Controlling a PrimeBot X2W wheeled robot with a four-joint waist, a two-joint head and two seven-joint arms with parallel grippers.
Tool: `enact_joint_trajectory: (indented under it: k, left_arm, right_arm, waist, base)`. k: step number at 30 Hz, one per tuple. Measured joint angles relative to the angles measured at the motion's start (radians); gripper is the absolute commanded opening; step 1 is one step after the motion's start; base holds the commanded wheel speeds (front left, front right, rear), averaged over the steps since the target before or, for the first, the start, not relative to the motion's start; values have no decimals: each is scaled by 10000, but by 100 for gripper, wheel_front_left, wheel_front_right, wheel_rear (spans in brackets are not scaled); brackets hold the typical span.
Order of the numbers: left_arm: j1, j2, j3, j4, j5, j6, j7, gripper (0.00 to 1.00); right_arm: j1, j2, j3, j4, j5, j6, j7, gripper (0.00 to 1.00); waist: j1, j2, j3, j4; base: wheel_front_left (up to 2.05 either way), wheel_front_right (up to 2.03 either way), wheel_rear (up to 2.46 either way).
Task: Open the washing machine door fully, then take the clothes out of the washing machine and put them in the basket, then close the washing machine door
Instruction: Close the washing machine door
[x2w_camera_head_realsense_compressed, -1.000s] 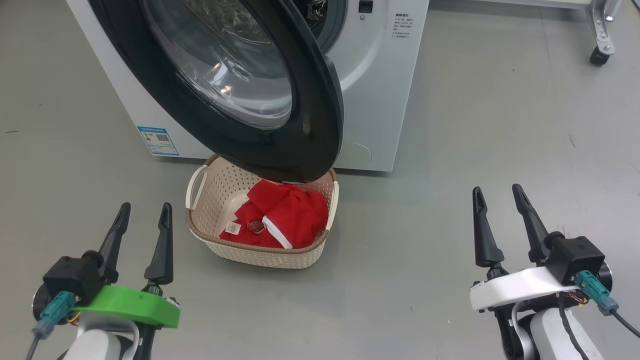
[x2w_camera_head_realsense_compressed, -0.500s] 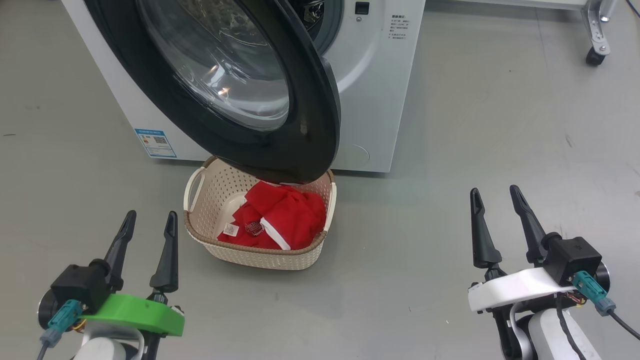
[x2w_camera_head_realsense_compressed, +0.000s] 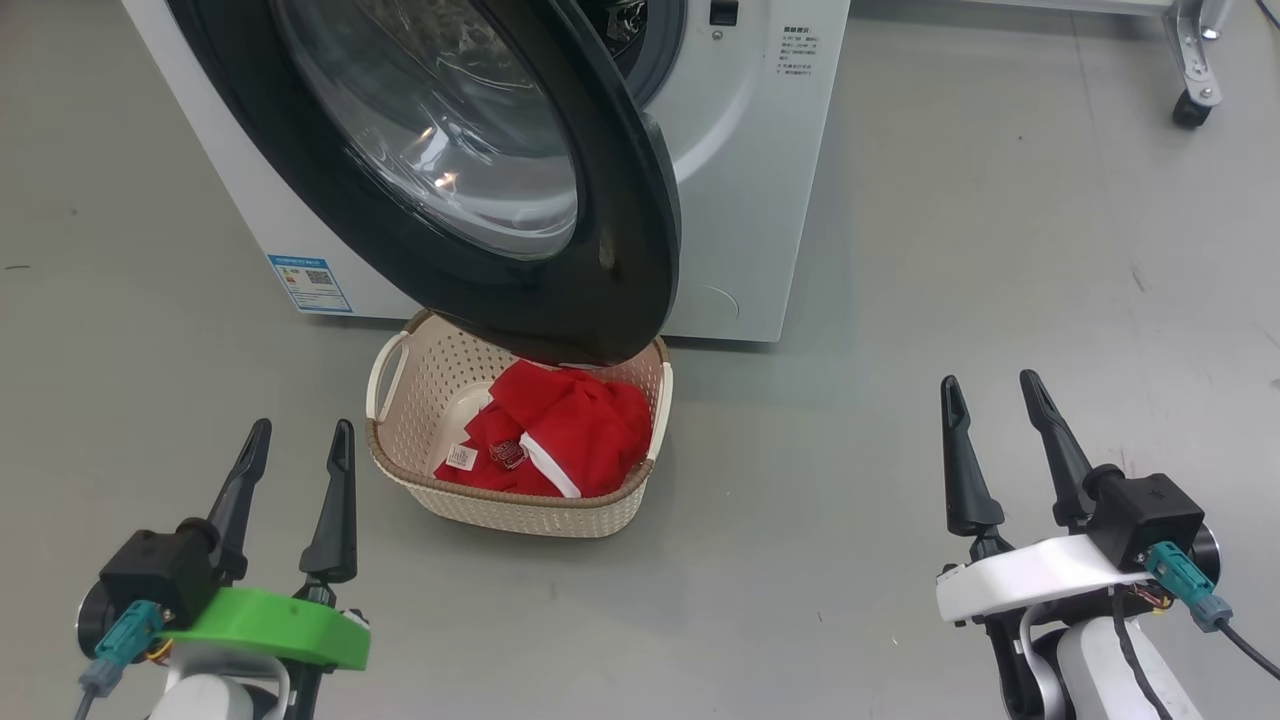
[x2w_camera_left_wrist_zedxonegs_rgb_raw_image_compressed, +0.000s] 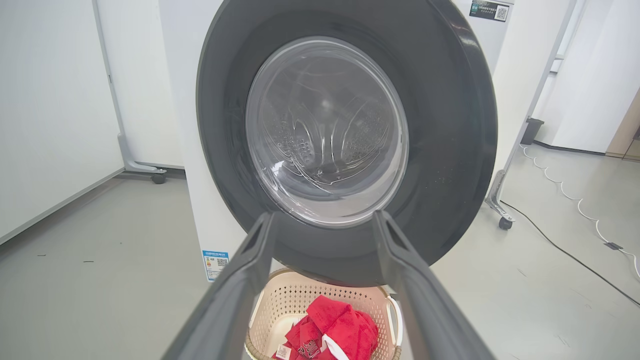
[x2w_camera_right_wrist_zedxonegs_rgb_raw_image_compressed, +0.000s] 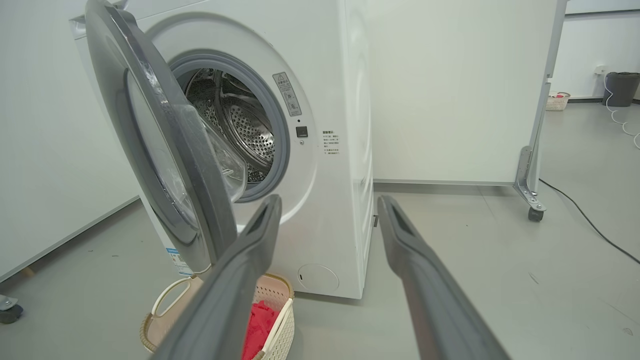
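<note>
Left gripper (x2w_camera_head_realsense_compressed: 302, 428), lower left, stands spread and empty; from upper left to centre the washing machine door (x2w_camera_head_realsense_compressed: 620, 230) hangs ajar above the basket (x2w_camera_head_realsense_compressed: 520, 515), which holds the clothes (x2w_camera_head_realsense_compressed: 570, 430), soft and light; the door looks rigid and glossy, likely slippery, best pushed at its black free rim, not the glass; right gripper (x2w_camera_head_realsense_compressed: 989, 380), lower right, spread, empty.

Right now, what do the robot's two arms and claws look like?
The left claw has two long black tapered fingers on a bright green bracket, with a teal connector. The right claw has the same fingers on a white bracket, with a teal connector and a black cable. Forearms are pale.
</note>
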Motion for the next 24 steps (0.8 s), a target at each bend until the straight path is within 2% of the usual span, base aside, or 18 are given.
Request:
enact_joint_trajectory:
  k: [8,9,10,18,24]
  left_arm:
    - [35,-146,65,0,207,-90,0,100]
    - [35,-157,75,0,245,-90,0,100]
    - [35,-171,82,0,272,-90,0,100]
    - [28,-295,31,-81,307,-180,0,100]
    - [-87,-512,-82,-251,349,-192,0,100]
  right_arm:
    - [0,0,-63,-21,-79,2,0,100]
    - [0,-2,-65,-40,-90,8,0,68]
    - [0,0,-65,-54,-90,31,0,2]
    - [-115,-305,305,-313,-514,240,0,0]
    - [-873,-614,1062,-437,-874,445,117,0]
  waist:
    - [0,0,55,44]
    - [0,0,66,53]
    - [0,0,78,64]
    - [0,0,388,235]
    - [0,0,789,466]
  base:
    - [0,0,0]
    - [0,0,0]
    - [0,0,0]
    - [0,0,0]
    - [0,0,0]
